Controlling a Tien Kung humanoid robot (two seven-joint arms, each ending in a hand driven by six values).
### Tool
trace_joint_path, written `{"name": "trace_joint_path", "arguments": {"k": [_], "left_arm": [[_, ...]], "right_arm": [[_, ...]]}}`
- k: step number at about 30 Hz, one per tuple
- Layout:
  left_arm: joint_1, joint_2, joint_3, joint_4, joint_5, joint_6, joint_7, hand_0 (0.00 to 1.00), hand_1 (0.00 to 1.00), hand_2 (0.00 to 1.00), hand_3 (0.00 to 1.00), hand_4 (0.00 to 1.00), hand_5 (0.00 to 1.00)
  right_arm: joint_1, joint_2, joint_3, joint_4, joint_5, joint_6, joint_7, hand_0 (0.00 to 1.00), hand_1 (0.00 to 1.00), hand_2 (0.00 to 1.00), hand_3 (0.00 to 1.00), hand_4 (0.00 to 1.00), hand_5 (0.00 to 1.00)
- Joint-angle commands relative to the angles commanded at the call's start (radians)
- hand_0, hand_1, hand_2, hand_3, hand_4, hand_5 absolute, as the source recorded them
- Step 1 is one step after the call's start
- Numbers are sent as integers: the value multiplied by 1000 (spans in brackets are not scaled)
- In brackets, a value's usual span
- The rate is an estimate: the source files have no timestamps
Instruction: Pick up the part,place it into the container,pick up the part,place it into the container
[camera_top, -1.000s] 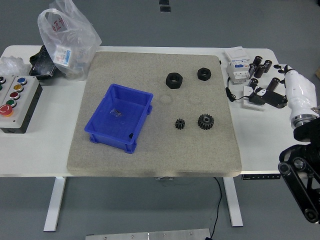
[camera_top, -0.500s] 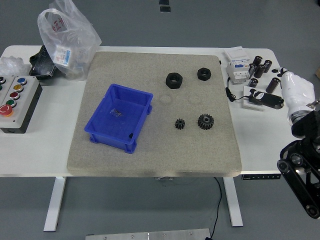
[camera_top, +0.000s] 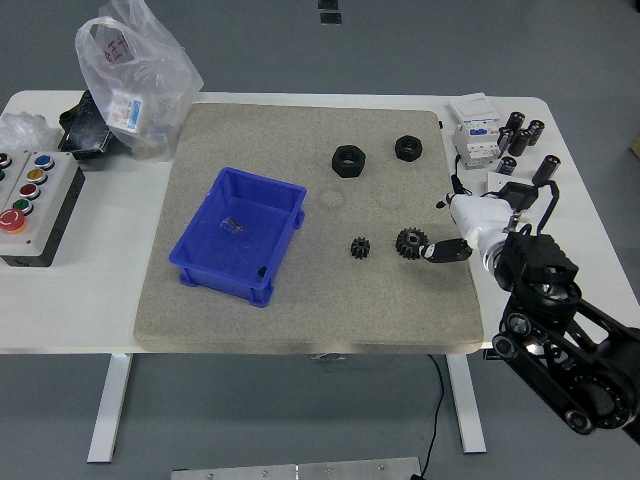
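Observation:
Two black gears lie on the grey mat (camera_top: 300, 320): a small gear (camera_top: 360, 247) and a larger gear (camera_top: 409, 242) to its right. Two black nuts lie farther back, a big nut (camera_top: 346, 160) and a smaller nut (camera_top: 408, 147). The blue container (camera_top: 262, 268) stands on the mat's left half with a small clear item (camera_top: 232, 225) inside. My right hand (camera_top: 440, 235) reaches in from the right, fingers spread and empty, its fingertips (camera_top: 430, 252) just right of the larger gear. The left arm is out of view.
A button control box (camera_top: 30, 205) sits at the left edge. A plastic bag (camera_top: 135, 75) and a black item (camera_top: 80, 130) are at the back left. Electrical parts and black cylinders (camera_top: 500, 135) crowd the back right, behind my right arm.
My right hand has swung from the table's far right, beside the electrical parts, leftward and forward onto the mat, ending next to the larger gear. The parts have not moved.

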Motion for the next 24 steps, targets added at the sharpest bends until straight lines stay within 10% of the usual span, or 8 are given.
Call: {"name": "trace_joint_path", "arguments": {"k": [17, 18, 23, 24], "left_arm": [[-4, -1, 11, 0, -8, -1, 2, 607, 631, 603, 631, 637, 272], [-4, -1, 12, 0, -8, -1, 2, 607, 631, 603, 631, 637, 271], [-3, 0, 14, 0, -11, -1, 3, 607, 631, 603, 631, 637, 271], [-4, 0, 15, 0, -12, -1, 2, 608, 631, 603, 631, 637, 272]], "right_arm": [[84, 69, -116, -213, 22, -120, 0, 277, 534, 783, 841, 790, 376], [85, 70, -118, -221, 21, -129, 0, 248, 458, 658, 704, 321, 265], [88, 73, -126, -257, 12, -166, 0, 248, 458, 658, 704, 321, 265], [88, 73, -127, -261, 11, -170, 0, 215, 370, 487, 573, 2, 120]]}}
